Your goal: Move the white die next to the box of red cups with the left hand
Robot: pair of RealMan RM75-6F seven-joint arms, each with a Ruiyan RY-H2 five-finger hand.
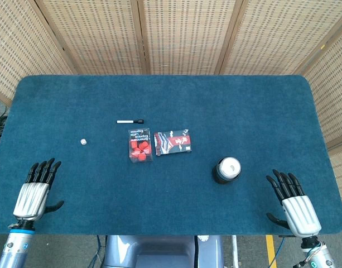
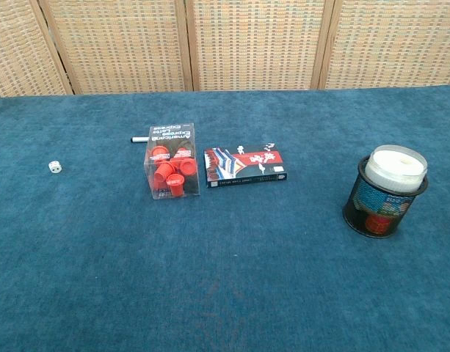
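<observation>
On the blue tabletop (image 1: 159, 201) the white die (image 1: 82, 142) lies well apart to the left of the box of red cups (image 1: 140, 146), while the left robot hand (image 1: 35, 188) and right robot hand (image 1: 292, 202) hover near the front edge, fingers spread and empty

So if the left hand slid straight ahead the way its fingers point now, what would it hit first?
Probably nothing. The left hand points up the table and slightly right, and that line seems to pass left of the white die, though narrowly. Beyond lies only bare table, as far as the head view shows.
</observation>
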